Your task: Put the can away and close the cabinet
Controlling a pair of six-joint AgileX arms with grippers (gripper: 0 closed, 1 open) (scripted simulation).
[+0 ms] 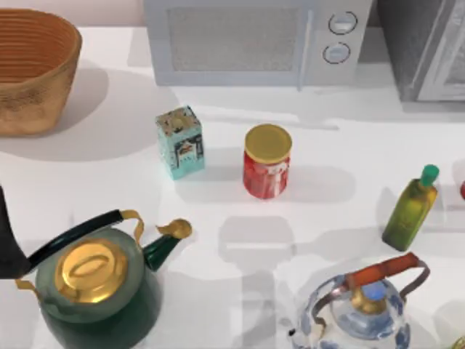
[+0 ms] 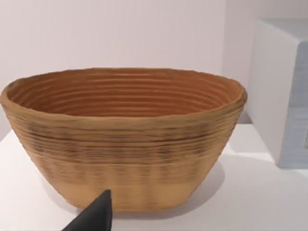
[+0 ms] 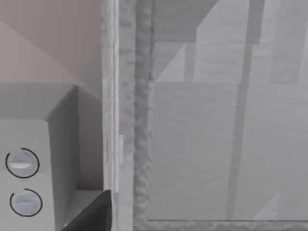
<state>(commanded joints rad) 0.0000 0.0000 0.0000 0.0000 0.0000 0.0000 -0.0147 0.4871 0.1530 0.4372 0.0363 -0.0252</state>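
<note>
The can (image 1: 267, 161), red with a yellow lid, stands upright at the middle of the white table (image 1: 341, 156), with no gripper near it. The cabinet (image 1: 425, 51), grey and speckled with a pale framed panel, stands at the back right beside the microwave. My right gripper (image 3: 94, 214) hangs close in front of the cabinet (image 3: 202, 144), near its speckled edge. The cabinet door is closed. A dark tip of my left gripper (image 2: 96, 216) faces the basket (image 2: 122, 137) at the back left.
A white microwave (image 1: 254, 40) stands at the back centre. A teal box (image 1: 179, 141) stands left of the can. An olive oil bottle (image 1: 412, 208), a green kettle (image 1: 94, 283) and a blue-and-white kettle (image 1: 363, 309) stand towards the front. The wicker basket (image 1: 33, 69) fills the back-left corner.
</note>
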